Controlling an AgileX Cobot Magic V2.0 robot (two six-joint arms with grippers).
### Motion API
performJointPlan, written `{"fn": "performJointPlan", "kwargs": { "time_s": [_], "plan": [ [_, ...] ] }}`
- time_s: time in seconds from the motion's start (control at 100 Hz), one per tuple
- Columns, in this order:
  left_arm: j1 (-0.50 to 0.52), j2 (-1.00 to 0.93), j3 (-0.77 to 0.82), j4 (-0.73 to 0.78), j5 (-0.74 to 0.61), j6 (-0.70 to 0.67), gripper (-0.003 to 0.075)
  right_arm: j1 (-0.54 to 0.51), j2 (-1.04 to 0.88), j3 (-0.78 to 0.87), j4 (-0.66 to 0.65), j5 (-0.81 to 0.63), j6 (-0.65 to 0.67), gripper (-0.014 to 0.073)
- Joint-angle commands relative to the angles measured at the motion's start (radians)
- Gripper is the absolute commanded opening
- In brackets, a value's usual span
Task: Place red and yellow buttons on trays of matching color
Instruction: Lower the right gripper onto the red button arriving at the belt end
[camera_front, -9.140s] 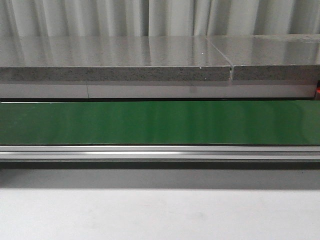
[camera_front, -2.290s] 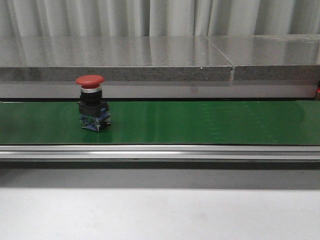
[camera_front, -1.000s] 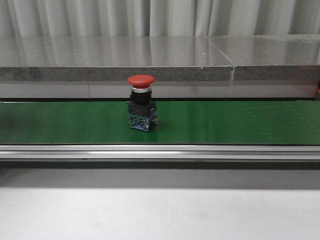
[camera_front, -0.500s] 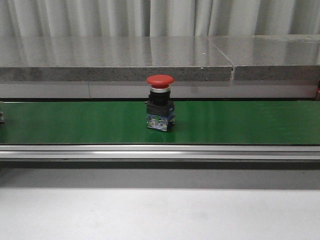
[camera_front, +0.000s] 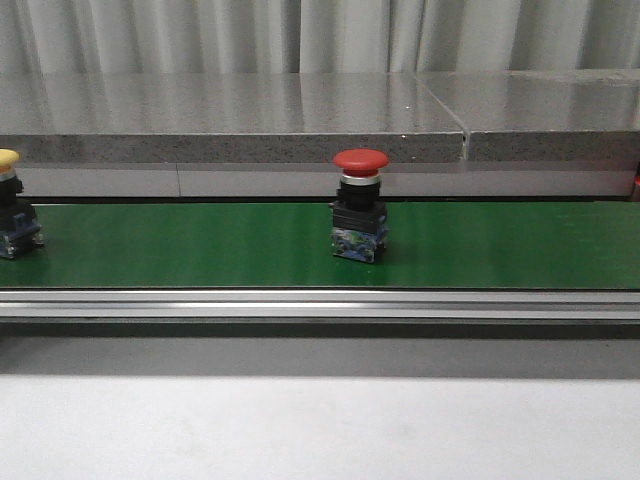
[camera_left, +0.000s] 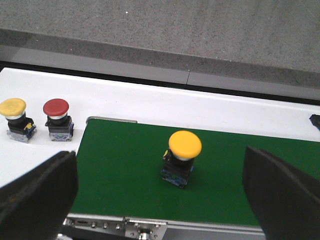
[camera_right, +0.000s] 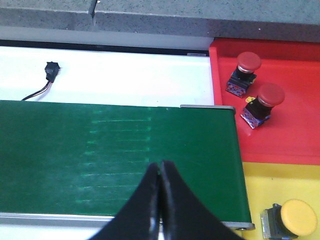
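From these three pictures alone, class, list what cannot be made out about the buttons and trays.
- Yellow button: the front view's left edge cuts it.
- Yellow tray and the yellow-capped button on it: cut by the right wrist view's edges; the tray's extent is unknown.
- Red tray: its far side runs past that view's edge.
- Yellow tray: absent from the front view.
- Right hand: hides part of the belt.

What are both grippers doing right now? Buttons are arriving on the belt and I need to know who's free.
Left gripper: open, empty, fingers spread wide above the belt.
Right gripper: shut, holding nothing.
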Motion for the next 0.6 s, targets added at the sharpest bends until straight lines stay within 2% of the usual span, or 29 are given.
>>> {"fn": "performJointPlan", "kwargs": {
  "time_s": [0.0,0.09,0.18,0.3,0.47,0.59],
  "plan": [
    [-0.007,-0.08,0.035,-0.001,-0.088,-0.002,0.0648,0.001,-0.007,-0.035,-0.007,-0.061,-0.007,-0.0068],
    [-0.007,-0.16,0.092,-0.001,-0.083,-0.002,0.0592,0.001,-0.007,-0.035,-0.007,-0.061,-0.007,-0.0068],
    [-0.007,-0.224,0.131,-0.009,-0.074,-0.002,0.0493,0.001,-0.007,-0.035,-0.007,-0.061,-0.007,-0.0068],
    [-0.007,-0.286,0.164,-0.018,-0.068,-0.002,0.0309,0.001,-0.007,-0.035,-0.007,-0.061,-0.007,-0.0068],
    [-0.007,-0.308,0.173,-0.018,-0.067,-0.002,-0.0001,0.001,-0.007,-0.035,-0.007,-0.063,-0.007,-0.0068],
    [-0.007,-0.308,0.173,-0.018,-0.067,-0.002,-0.0019,0.001,-0.004,-0.035,-0.007,-0.063,-0.007,-0.0068]
  ]
}}
